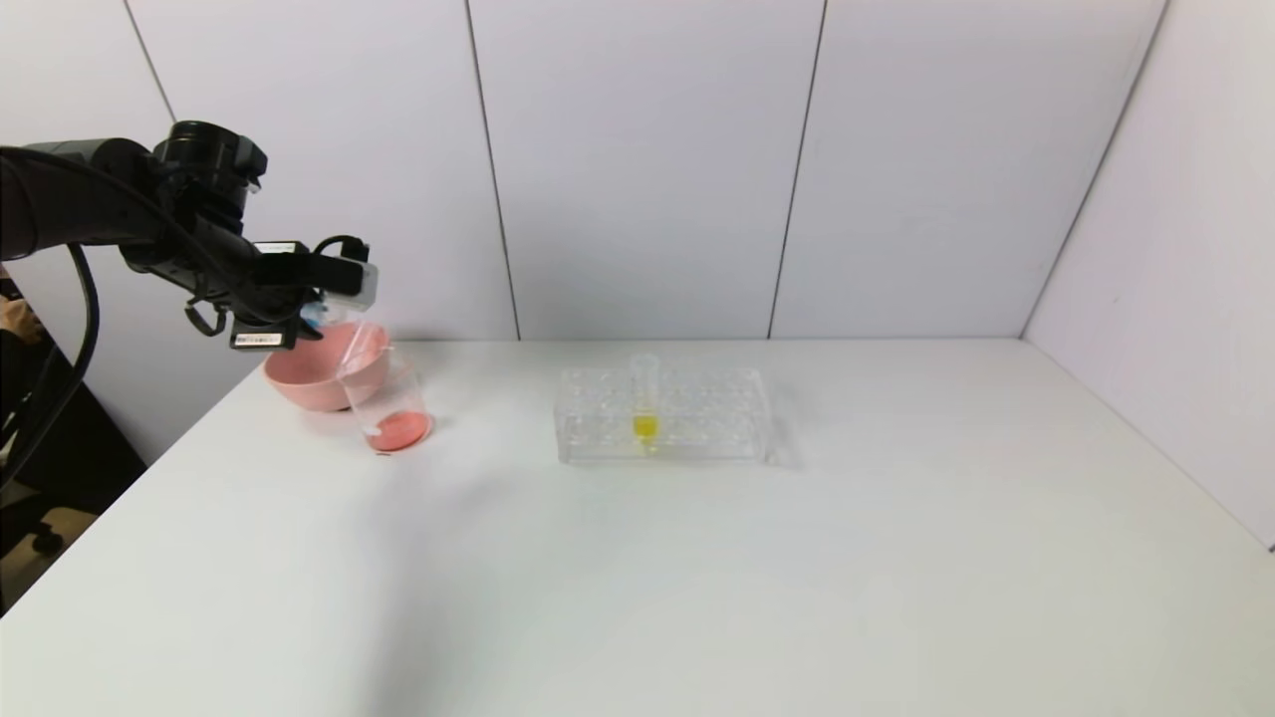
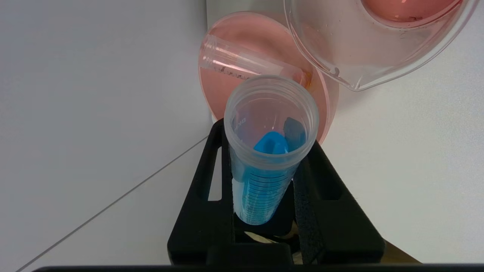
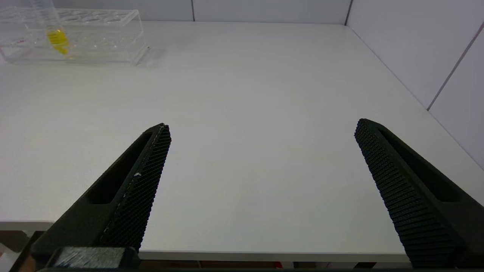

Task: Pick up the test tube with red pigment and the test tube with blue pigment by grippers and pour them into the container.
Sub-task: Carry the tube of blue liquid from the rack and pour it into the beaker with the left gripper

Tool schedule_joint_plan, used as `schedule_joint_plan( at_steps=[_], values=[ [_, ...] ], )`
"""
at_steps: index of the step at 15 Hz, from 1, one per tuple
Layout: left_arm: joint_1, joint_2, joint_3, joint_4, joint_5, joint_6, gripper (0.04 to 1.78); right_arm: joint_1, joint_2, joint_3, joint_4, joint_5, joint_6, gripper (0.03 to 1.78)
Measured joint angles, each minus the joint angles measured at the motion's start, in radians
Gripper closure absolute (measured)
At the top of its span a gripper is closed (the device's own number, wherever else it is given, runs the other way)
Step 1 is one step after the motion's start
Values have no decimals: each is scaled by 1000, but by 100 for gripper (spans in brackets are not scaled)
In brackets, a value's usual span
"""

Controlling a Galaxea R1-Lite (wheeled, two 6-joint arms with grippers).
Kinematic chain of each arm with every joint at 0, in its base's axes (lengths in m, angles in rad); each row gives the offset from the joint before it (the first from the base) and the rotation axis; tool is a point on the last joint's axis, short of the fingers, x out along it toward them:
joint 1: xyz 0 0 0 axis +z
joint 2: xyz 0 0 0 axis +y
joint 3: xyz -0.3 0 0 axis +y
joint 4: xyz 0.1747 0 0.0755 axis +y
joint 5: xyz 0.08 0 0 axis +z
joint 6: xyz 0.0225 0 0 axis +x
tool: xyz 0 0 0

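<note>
My left gripper is shut on the test tube with blue pigment, whose blue liquid sits low inside it. In the head view this gripper hangs above the pink bowl, holding the blue tube tilted with its open mouth toward the container. The container is a clear beaker with red liquid in its bottom. The test tube with red pigment lies in the pink bowl, with only an orange stain at its tip. My right gripper stands open over the table's near edge, holding nothing.
A clear tube rack stands mid-table with a yellow-tipped tube upright in it; the right wrist view shows this rack too. White walls close the table's back and right sides. The bowl sits near the table's left edge.
</note>
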Motion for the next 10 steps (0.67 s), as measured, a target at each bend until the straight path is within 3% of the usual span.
schedule_joint_plan(
  at_steps=[10],
  values=[
    [-2, -5, 1, 32, 9, -10, 136, 0, 0, 0, 0, 0, 0, 4]
  ],
)
